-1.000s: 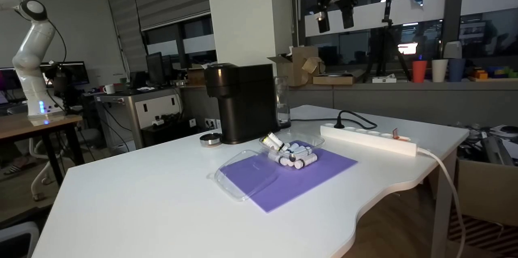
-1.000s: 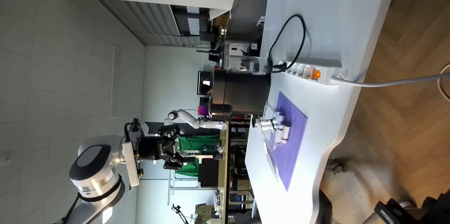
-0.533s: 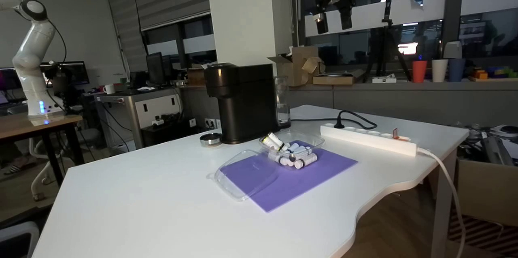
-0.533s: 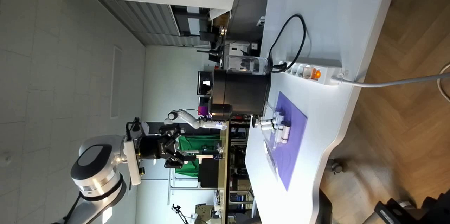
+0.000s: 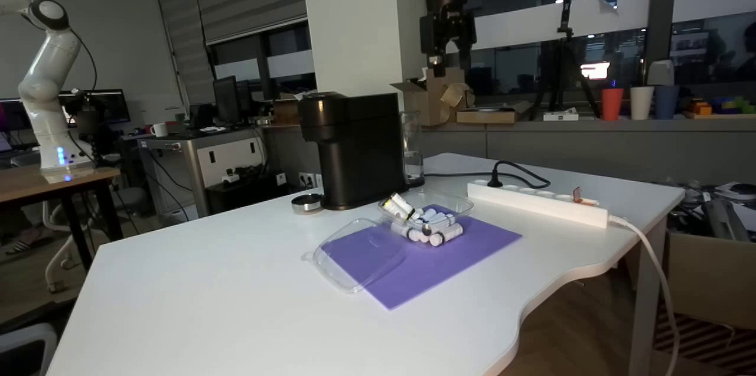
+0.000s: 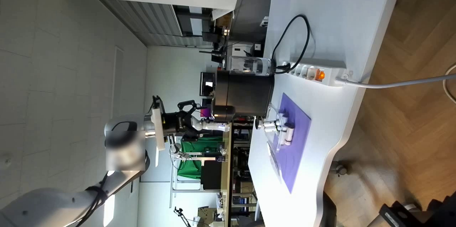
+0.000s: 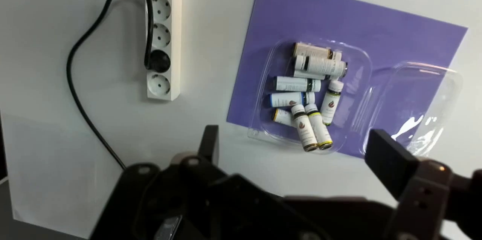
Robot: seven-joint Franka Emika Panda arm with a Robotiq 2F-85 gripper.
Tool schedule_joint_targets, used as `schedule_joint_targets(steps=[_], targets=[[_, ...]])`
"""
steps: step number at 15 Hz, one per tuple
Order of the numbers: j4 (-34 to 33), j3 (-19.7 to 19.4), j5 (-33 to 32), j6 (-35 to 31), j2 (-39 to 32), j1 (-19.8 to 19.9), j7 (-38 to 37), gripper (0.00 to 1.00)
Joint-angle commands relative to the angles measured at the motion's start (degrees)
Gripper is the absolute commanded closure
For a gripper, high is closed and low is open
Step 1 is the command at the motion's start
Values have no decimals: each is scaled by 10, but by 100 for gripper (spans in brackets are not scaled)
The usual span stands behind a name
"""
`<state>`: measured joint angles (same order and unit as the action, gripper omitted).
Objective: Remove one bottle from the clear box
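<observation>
The clear box [image 7: 352,100] sits on a purple sheet and holds several small white-labelled bottles lying jumbled. In the wrist view, a white-capped bottle [image 7: 304,129] and a yellow-banded bottle [image 7: 319,127] lean over the box's near rim. The box also shows in both exterior views [image 5: 466,208], with the bottles [image 6: 272,127] partly overlapping. My gripper [image 7: 293,131] is open and empty, its black fingers [image 7: 209,144] wide apart. It hangs well above the table, pointing down, in both exterior views [image 5: 452,69] [image 6: 203,120].
A clear lid [image 7: 410,97] lies beside the box, partly on the purple sheet [image 7: 339,10]. A tall black machine [image 5: 363,151] stands behind, with a clear cylinder [image 5: 412,151]. A white power strip [image 5: 537,203] with a black cable lies beside the sheet.
My gripper has moved sideways toward the black machine and come lower, over the box's side of the table. It stays open. The box, lid and bottles have not moved.
</observation>
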<state>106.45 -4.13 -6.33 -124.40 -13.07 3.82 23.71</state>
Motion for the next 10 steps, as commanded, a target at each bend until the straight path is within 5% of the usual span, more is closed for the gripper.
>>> schedule_joint_targets(steps=[1,10], targets=[[-144,22,12,4,-135,11,45,0],[-351,38,-44,6,-364,-24,17,0]])
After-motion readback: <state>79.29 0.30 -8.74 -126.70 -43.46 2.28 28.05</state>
